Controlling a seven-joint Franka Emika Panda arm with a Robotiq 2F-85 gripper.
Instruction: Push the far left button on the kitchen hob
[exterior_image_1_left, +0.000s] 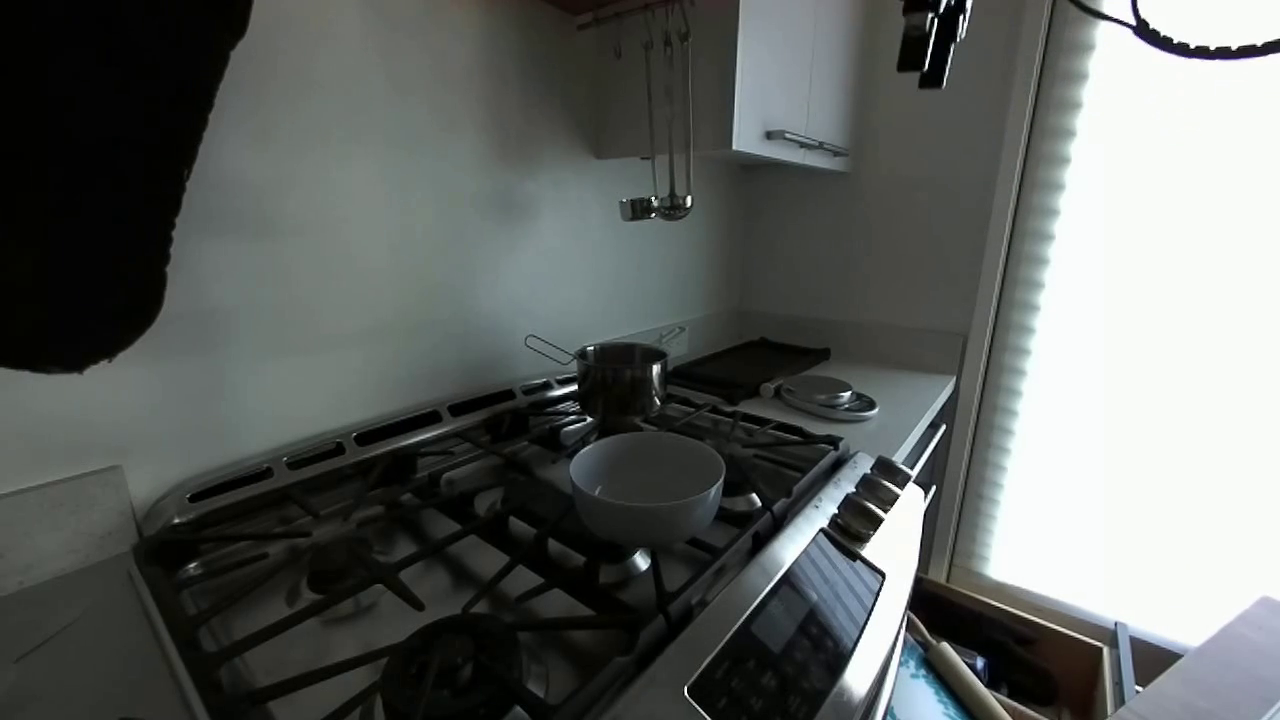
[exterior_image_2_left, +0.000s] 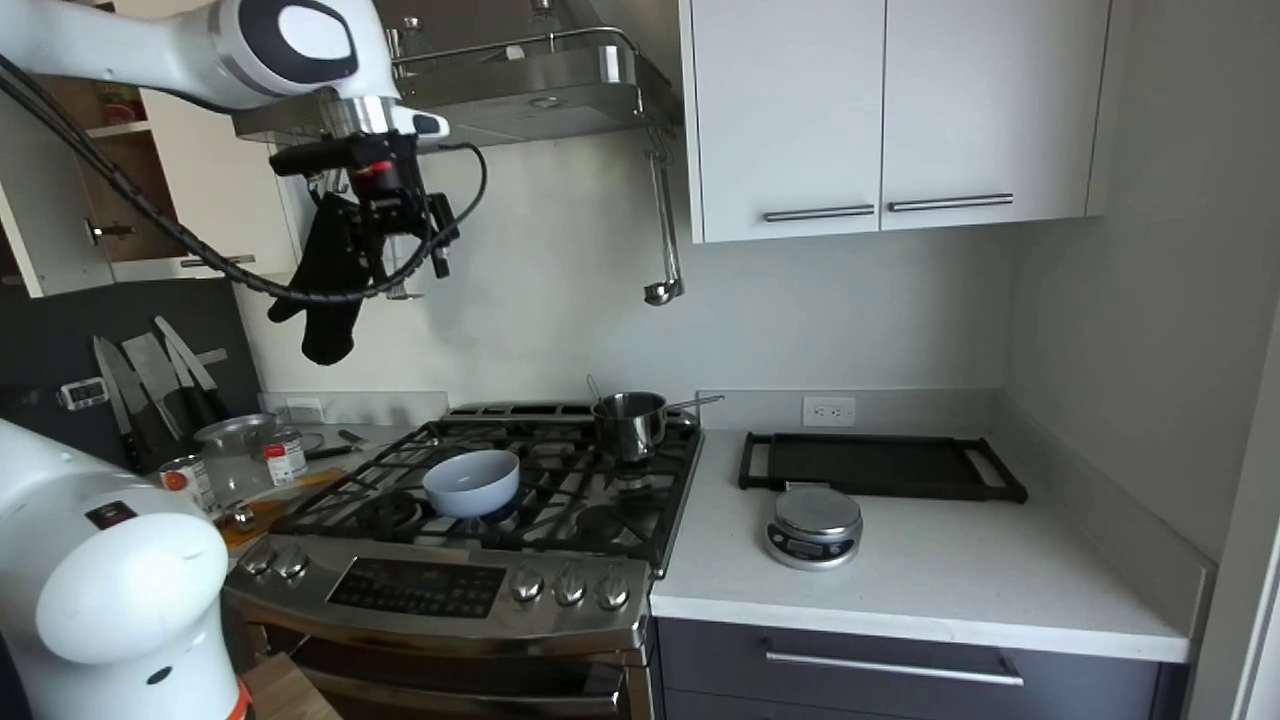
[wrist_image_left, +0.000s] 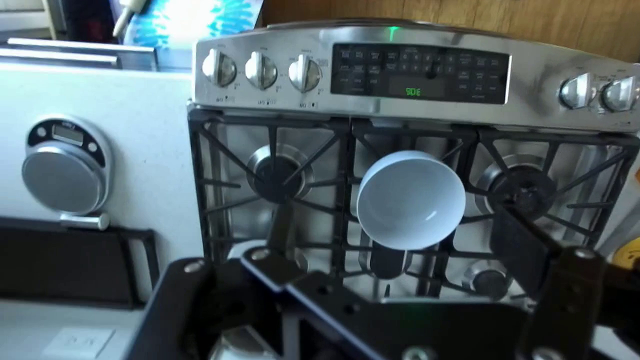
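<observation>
The tool (wrist_image_left: 395, 212) is released, its fingers (wrist_image_left: 522, 245) parted wide and holding nothing; the pale blue bowl (wrist_image_left: 411, 202) that shows between them in the wrist view sits well below, on the middle grates (wrist_image_left: 342, 200) of the gas range (exterior_image_2_left: 545, 558). The range stands left of the worktop (exterior_image_2_left: 950, 560), with a steel saucepan (exterior_image_2_left: 630, 430) at its far right. Its glossy control panel (exterior_image_2_left: 417, 587) is set in the near front, two knobs (exterior_image_2_left: 291, 561) to the left and three to the right; the buttons (wrist_image_left: 465, 75) on it are too small to read.

The tool's dark body hides much of the range's far side in the wrist view. In an exterior view a black cable (exterior_image_2_left: 320, 298) crosses in front of the tool, whose outline merges with a black oven mitt (exterior_image_2_left: 330, 255). In an exterior view only the fingertips (exterior_image_1_left: 912, 52) enter at the top edge, nearly in line, their gap hard to judge; there a large black shape (exterior_image_1_left: 90, 170), too dark to identify, is cut off at upper left, and the panel's left end at the bottom.
</observation>
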